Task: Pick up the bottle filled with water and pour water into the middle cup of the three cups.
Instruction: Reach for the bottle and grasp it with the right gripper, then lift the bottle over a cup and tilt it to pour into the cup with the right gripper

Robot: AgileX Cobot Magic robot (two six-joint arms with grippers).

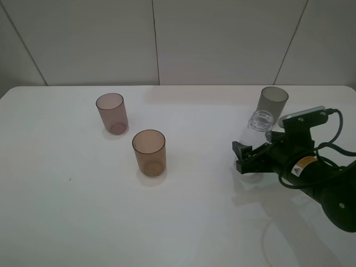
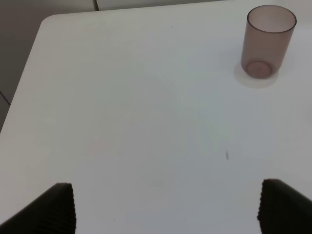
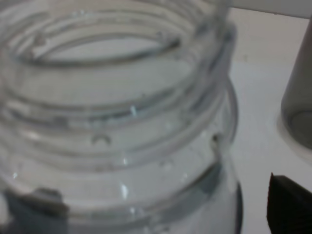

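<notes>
The clear bottle (image 1: 260,120) stands uncapped on the right of the table, in front of the smoky grey cup (image 1: 272,100). My right gripper (image 1: 243,157) reaches in from the right and its fingers straddle the bottle's body. In the right wrist view the threaded neck (image 3: 122,112) fills the frame. One dark fingertip (image 3: 288,204) stands a little apart from the bottle's side, so the jaws are open around it. The amber-brown middle cup (image 1: 149,153) stands left of centre, empty. The pinkish-mauve cup (image 1: 112,113) stands behind it to the left. My left gripper (image 2: 165,209) is open and empty above bare table.
The white table's far edge (image 1: 178,86) meets a tiled wall. The grey cup (image 3: 300,97) stands close beside the bottle. The left wrist view shows the pinkish-mauve cup (image 2: 269,44) and the table's corner (image 2: 46,22). The right arm's cable (image 1: 336,125) loops near the table's right edge.
</notes>
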